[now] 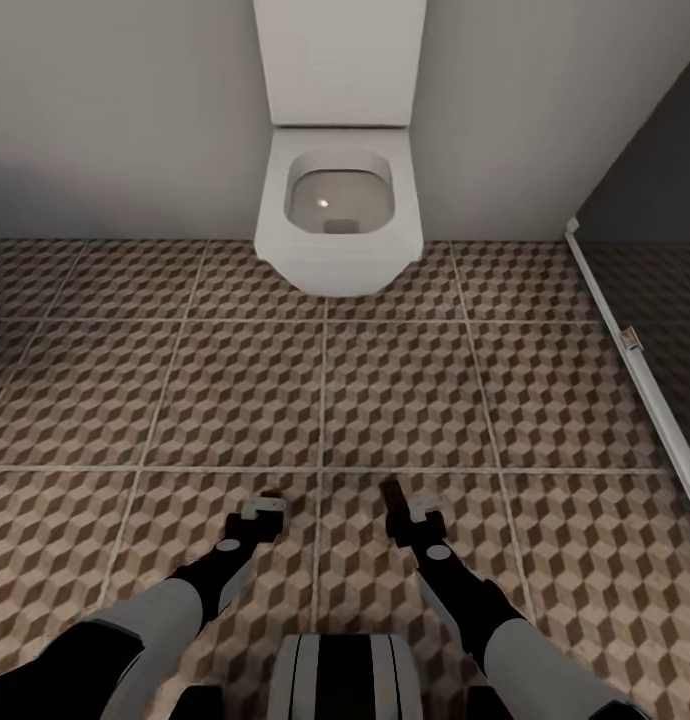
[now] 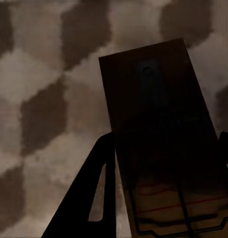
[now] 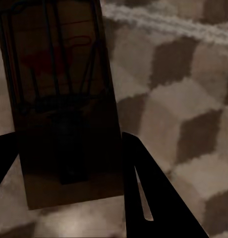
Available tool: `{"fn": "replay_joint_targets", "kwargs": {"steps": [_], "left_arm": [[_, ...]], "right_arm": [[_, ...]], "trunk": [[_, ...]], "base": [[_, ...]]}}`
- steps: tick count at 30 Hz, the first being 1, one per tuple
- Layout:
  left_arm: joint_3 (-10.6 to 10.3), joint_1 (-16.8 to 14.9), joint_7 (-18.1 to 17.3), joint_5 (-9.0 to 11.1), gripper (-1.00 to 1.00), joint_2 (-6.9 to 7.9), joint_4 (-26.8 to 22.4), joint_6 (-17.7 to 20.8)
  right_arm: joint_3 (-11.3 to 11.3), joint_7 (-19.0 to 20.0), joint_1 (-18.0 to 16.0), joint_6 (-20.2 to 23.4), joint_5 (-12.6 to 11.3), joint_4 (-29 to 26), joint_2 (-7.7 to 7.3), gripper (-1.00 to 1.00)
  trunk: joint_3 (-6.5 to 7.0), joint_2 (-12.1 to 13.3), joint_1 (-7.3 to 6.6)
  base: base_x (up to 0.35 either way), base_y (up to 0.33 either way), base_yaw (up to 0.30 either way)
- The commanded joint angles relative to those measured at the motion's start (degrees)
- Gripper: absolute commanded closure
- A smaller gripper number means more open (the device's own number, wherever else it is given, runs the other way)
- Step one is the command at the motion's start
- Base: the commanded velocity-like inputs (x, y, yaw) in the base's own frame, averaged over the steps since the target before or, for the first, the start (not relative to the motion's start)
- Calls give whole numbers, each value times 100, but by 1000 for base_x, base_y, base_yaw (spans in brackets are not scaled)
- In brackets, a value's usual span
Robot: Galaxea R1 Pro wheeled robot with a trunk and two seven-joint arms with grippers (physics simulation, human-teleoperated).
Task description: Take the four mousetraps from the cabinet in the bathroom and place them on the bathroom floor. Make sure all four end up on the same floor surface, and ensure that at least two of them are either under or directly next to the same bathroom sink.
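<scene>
A white square ceramic toilet (image 1: 339, 200) stands against the grey wall (image 1: 115, 110). A white-framed dark glass shower partition (image 1: 635, 300) stands at right.

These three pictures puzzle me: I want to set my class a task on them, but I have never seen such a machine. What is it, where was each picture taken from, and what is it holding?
It is a simulated two-armed robot in a bathroom. The big picture comes from a camera on its head, looking down at the bathroom floor of cube-patterned tiles, with a white toilet ahead and a dark shower area to one side. The left gripper and right gripper reach forward at the bottom. The two darker pictures come from cameras on the wrists, looking along each gripper's fingers. Each gripper is closed on a small wooden mousetrap: the left mousetrap and the right mousetrap, both held above the tiles.
</scene>
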Motion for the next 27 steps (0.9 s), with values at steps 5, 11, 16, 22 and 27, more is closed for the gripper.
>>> {"fn": "replay_joint_targets", "kwargs": {"steps": [5,11,16,22,27], "left_arm": [[-55,-3,45,45,100,-1,6,-19],[-55,-3,45,45,100,-4,7,-19],[-55,-3,45,45,100,-9,13,-19],[-55,-3,45,44,100,-10,14,-19],[-55,-2,45,43,100,-10,15,-19]], "right_arm": [[48,-52,-4,24,-77,-12,-7,100],[48,-52,-4,24,-77,-14,-7,100],[48,-52,-2,24,-77,-12,-7,100],[48,-52,-4,-7,-77,-12,-7,100],[48,-52,-3,-47,-77,-9,-7,100]], "trunk": [[-3,-1,1],[-3,-1,1],[-3,-1,1],[-3,-1,1],[-3,-1,1]], "base": [[212,83,0],[219,12,0],[230,2,0],[238,0,0],[241,0,0]]}}
